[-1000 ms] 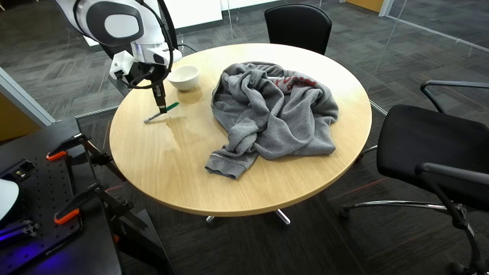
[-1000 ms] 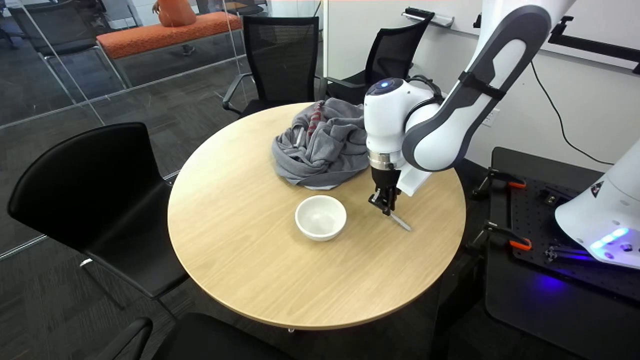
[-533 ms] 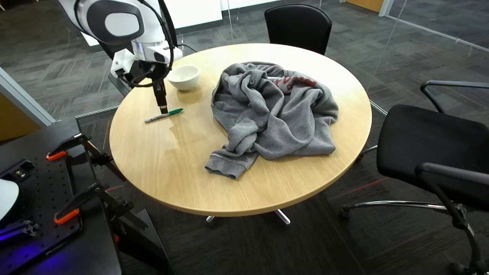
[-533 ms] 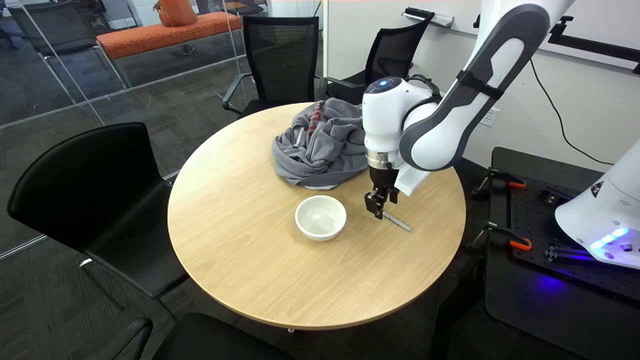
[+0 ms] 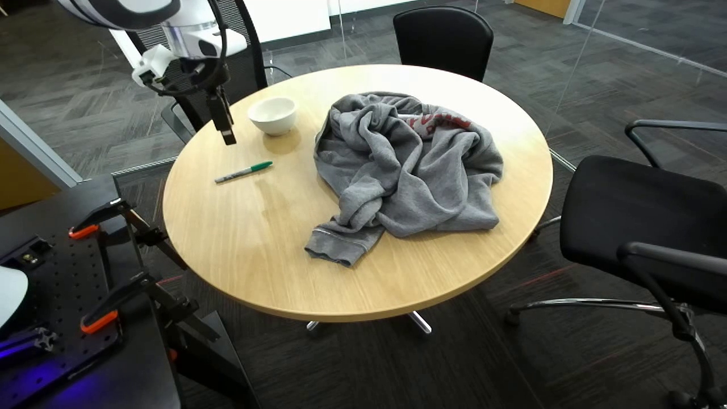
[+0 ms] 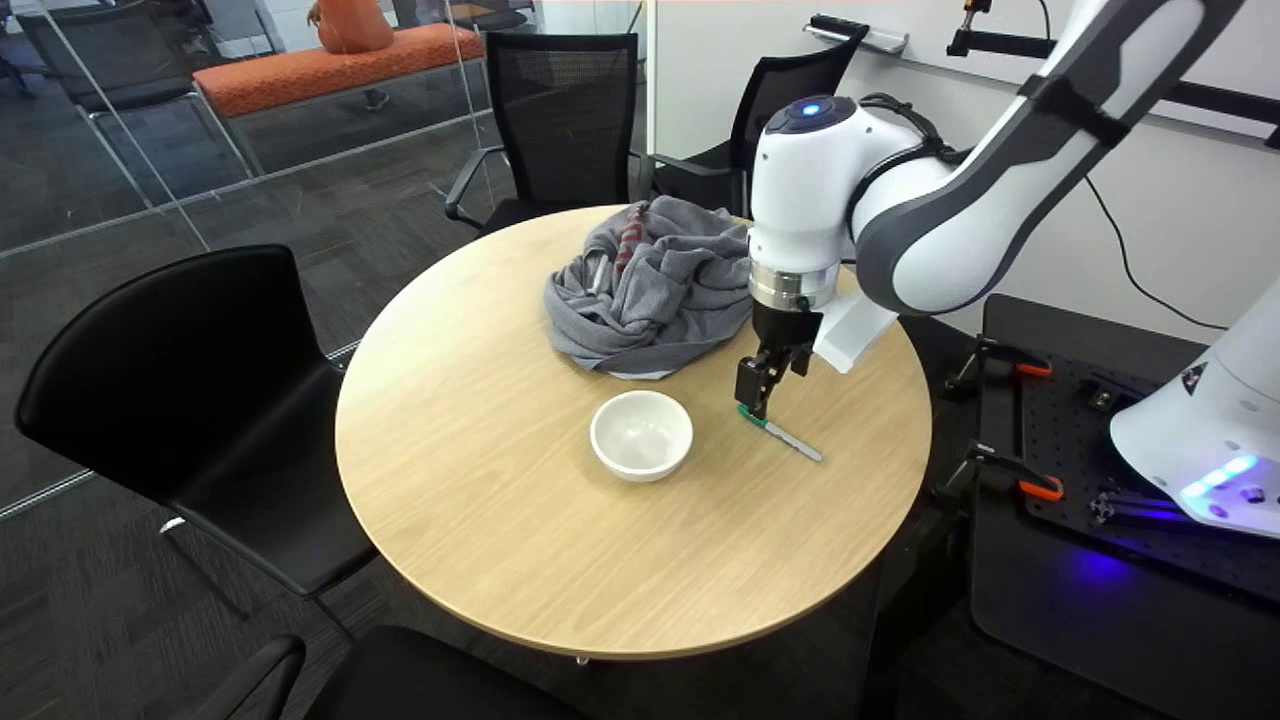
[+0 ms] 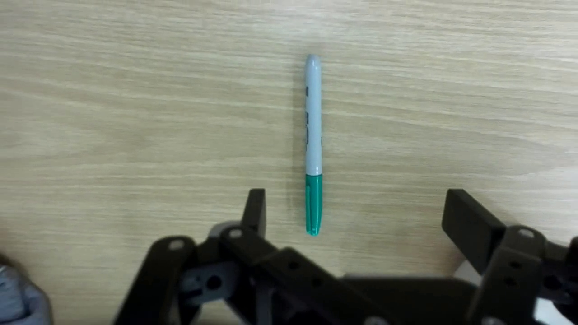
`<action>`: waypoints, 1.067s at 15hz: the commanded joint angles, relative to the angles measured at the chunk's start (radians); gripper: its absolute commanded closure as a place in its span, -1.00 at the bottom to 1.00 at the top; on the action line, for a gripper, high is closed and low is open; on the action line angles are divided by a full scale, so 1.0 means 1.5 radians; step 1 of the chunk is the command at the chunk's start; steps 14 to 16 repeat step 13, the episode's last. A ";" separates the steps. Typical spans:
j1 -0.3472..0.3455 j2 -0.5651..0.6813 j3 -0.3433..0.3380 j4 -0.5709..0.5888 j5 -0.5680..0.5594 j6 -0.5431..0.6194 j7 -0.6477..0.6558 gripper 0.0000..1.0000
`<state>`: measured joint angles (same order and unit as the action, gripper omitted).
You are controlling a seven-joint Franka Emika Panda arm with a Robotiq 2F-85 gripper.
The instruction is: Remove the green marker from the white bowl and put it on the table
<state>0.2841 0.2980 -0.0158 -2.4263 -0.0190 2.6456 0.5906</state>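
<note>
The green marker [image 7: 314, 135], grey-bodied with a green cap, lies flat on the round wooden table [image 5: 272, 272]. Both exterior views show this marker [image 5: 244, 172] beside the white bowl [image 5: 272, 116], outside it. Seen from above, the bowl [image 6: 641, 437] has nothing in it. My gripper [image 7: 356, 196] is open and hangs above the table, with nothing held between its wide-apart fingers. In the wrist view the marker's cap appears between the fingertips, lower down on the tabletop. A pale piece of the bowl peeks out behind the right finger.
A crumpled grey sweatshirt [image 5: 409, 170] covers much of the table, on the side away from the bowl. Black chairs [image 6: 190, 420] stand around it. A dark stand with orange-tipped clamps [image 5: 99, 321] adjoins the table by the robot base [image 6: 1210, 430].
My gripper has opened and let go of the marker, which settled flat on the table. The arm then rose and drew back from it. Bowl and sweatshirt have stayed put.
</note>
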 commanded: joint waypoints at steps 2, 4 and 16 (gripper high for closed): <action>0.020 -0.109 -0.006 -0.072 -0.079 -0.003 0.099 -1.00; 0.011 -0.136 0.006 -0.087 -0.108 0.000 0.125 -1.00; -0.011 -0.119 0.027 -0.074 -0.098 -0.002 0.109 -1.00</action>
